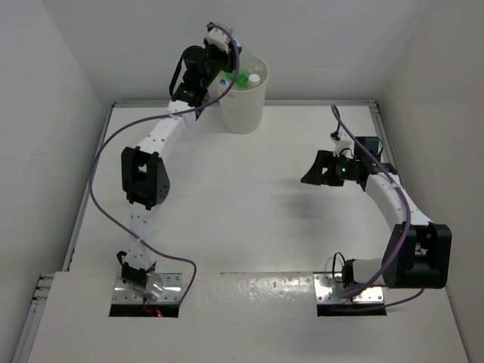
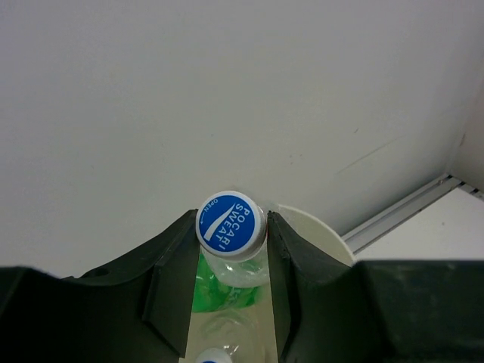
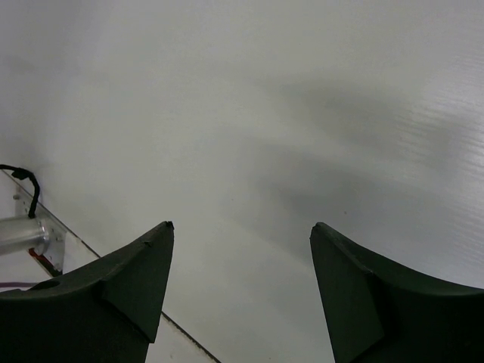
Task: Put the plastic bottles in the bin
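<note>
The cream-white bin (image 1: 242, 110) stands at the table's far edge. My left gripper (image 1: 225, 70) hangs over its rim, shut on a clear bottle with a blue cap (image 2: 231, 221), which it holds by the neck between the fingers (image 2: 170, 280). Below it, inside the bin (image 2: 321, 233), lie the green bottle (image 2: 203, 296) and another clear bottle with a blue-and-white cap (image 2: 209, 354). The top view shows the green bottle (image 1: 242, 78) and a white-capped bottle (image 1: 254, 78) in the bin. My right gripper (image 1: 310, 172) is open and empty above the table's right half, and in the right wrist view (image 3: 242, 227) nothing is between its fingers.
White walls close in the table on the left, back and right. A metal rail (image 2: 408, 213) runs along the back edge beside the bin. The left arm's purple cable (image 1: 106, 151) loops over the table's left side.
</note>
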